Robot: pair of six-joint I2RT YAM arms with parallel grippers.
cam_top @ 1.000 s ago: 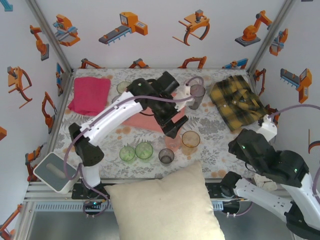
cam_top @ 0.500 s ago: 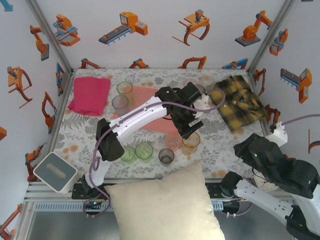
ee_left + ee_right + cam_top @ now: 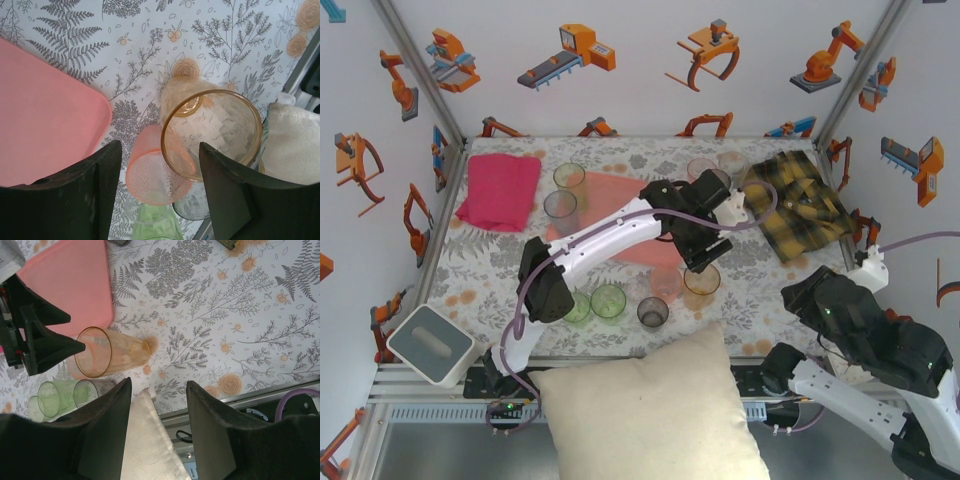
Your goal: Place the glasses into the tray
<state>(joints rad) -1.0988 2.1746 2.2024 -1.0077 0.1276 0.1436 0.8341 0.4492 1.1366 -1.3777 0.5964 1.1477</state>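
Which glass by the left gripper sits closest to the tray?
The pink glass, just off the tray's rounded corner. The orange glass stands beyond it; the green glass and grey glass sit nearer the pillow.

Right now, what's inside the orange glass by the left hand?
Nothing visible; the orange glass looks empty, tablecloth showing through. A finger of the left hand hides its near rim.

The left arm point(image 3: 610, 235) lies across the tray point(image 3: 615, 192), its jaws just over the orange glass point(image 3: 702, 280).
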